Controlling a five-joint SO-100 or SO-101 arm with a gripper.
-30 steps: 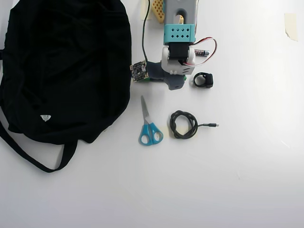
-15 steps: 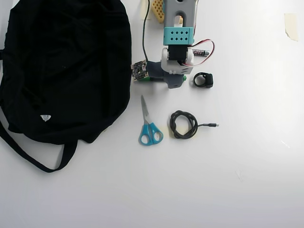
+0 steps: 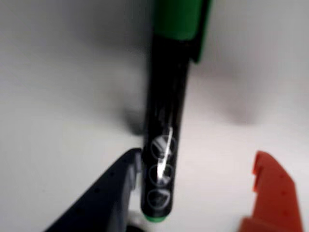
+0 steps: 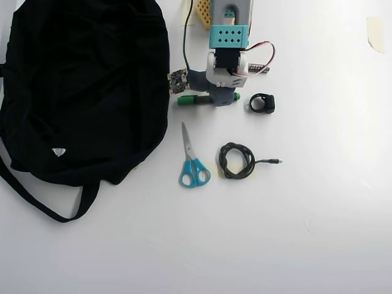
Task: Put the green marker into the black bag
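The green marker [image 4: 187,99] lies flat on the white table, just right of the black bag [image 4: 86,86], which fills the left of the overhead view. My gripper [image 4: 215,99] hangs right over the marker's middle, so only its green cap and green end show there. In the wrist view the marker [image 3: 164,116] runs up the picture, cap at the top. The dark blue finger [image 3: 108,191] touches its barrel on the left. The orange finger [image 3: 270,193] stands well apart on the right. The gripper [image 3: 198,162] is open around the marker.
Blue-handled scissors [image 4: 193,162] and a coiled black cable [image 4: 236,160] lie below the gripper. A small black ring-shaped part [image 4: 262,103] sits to its right. The bag's strap [image 4: 43,205] loops out at the lower left. A piece of tape [image 4: 374,32] is stuck at the top right.
The arm has drawn back toward the top of the overhead view, and more of the marker's green cap now shows left of the gripper. The marker and the other things have not moved.
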